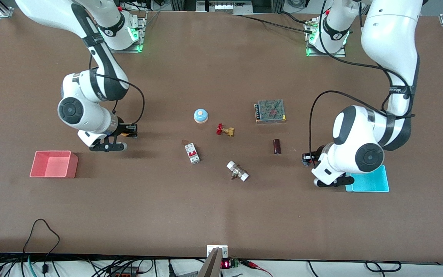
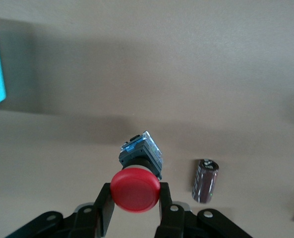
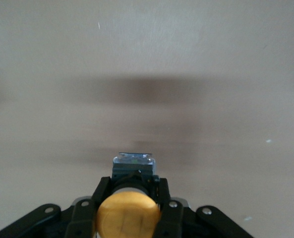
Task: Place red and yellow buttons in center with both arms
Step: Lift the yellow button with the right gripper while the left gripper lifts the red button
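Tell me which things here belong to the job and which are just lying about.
Job:
red button, in left pincer
yellow button, in right pincer
table middle

Lying about:
blue dome
brass valve
breaker
metal fitting
capacitor
mesh box
pink bin
cyan bin

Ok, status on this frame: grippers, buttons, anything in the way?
Left gripper shut on red button, up beside the cyan bin. Right gripper shut on yellow button, up beside the pink bin. Center cluttered: brass valve, breaker.
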Controlling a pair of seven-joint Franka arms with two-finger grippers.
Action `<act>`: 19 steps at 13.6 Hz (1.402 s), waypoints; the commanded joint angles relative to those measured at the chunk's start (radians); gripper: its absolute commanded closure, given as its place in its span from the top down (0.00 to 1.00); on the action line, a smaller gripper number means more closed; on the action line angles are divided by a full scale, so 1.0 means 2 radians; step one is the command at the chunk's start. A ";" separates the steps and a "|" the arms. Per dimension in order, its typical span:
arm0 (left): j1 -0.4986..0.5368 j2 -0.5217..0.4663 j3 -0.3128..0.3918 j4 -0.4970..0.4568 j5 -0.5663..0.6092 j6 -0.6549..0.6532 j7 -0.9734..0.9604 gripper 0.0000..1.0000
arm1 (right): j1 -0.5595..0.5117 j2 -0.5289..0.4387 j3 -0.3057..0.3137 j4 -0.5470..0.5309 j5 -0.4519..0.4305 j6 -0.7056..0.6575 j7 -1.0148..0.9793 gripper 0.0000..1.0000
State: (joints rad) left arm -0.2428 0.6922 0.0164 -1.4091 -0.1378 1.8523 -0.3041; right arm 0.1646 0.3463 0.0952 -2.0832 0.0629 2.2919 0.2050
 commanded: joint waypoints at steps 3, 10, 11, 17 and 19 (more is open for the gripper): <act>-0.010 0.005 0.003 -0.034 -0.015 0.046 -0.005 0.24 | -0.003 -0.030 0.005 -0.091 0.008 0.095 0.009 0.01; -0.009 0.008 0.003 -0.033 -0.015 0.046 -0.004 0.73 | 0.014 -0.012 0.005 -0.094 -0.002 0.103 0.006 0.02; -0.008 0.007 0.003 -0.031 -0.015 0.044 -0.001 0.81 | 0.020 -0.011 0.005 -0.094 -0.002 0.103 0.005 0.02; -0.001 -0.047 0.011 -0.026 0.002 0.023 0.002 1.00 | 0.026 -0.003 0.004 -0.089 -0.021 0.101 0.012 0.53; -0.001 -0.076 0.022 -0.026 0.022 0.000 0.001 1.00 | 0.025 -0.016 0.003 -0.071 -0.023 0.095 0.042 1.00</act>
State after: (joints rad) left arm -0.2457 0.6167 0.0443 -1.4413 -0.1264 1.9010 -0.3067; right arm 0.2121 0.3344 0.1032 -2.2519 0.0363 2.4854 0.2339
